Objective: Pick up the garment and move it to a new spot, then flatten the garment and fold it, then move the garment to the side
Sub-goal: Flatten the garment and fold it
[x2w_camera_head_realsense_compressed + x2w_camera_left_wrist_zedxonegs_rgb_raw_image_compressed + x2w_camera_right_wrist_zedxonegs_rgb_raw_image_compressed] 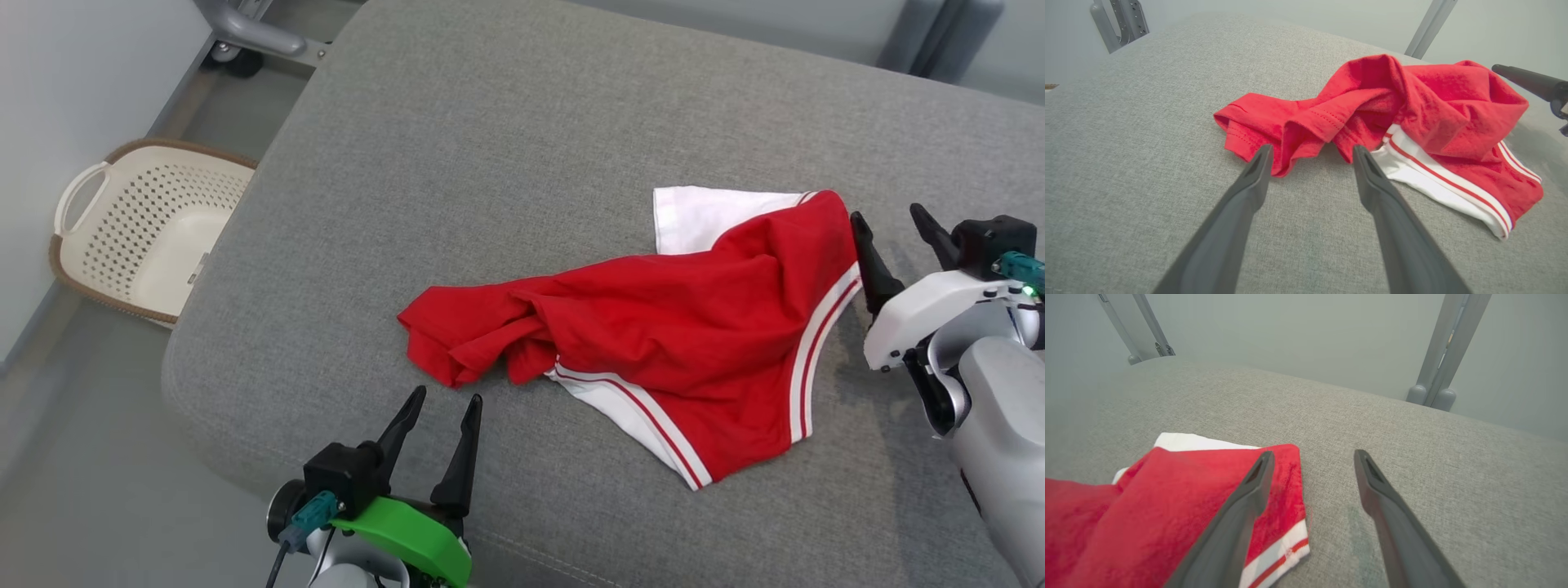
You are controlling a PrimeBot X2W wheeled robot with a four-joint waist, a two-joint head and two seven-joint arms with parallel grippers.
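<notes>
The left end effector [445,398] is seen at the near edge of the grey cushion [506,147], toward its near left corner, with its two dark fingers spread wide and nothing held between them. In the left wrist view both fingertips are pointed at the bunched red end of the garment [694,327] and are stopped just short of it; whether the cloth is touched cannot be told.

The right end effector [886,214] is found toward the right edge of the cushion, its fingers likewise spread wide and empty. One finger [1257,477] is shown across the far right corner of the garment in the right wrist view. The other is set over bare cushion just beside it. Contact with the cloth cannot be judged.

The garment is laid crumpled in the right half of the cushion, nearer the near edge than the far one. It is red, with a white band crossed by thin red stripes along its near and right hems. A white panel is exposed at its far side. Its narrower, folded end is turned toward the near left corner.

Off the left edge of the cushion, a cream perforated basket [163,204] with a brown rim is set on the floor. Grey metal legs [245,33] are seen beyond the far left corner.
</notes>
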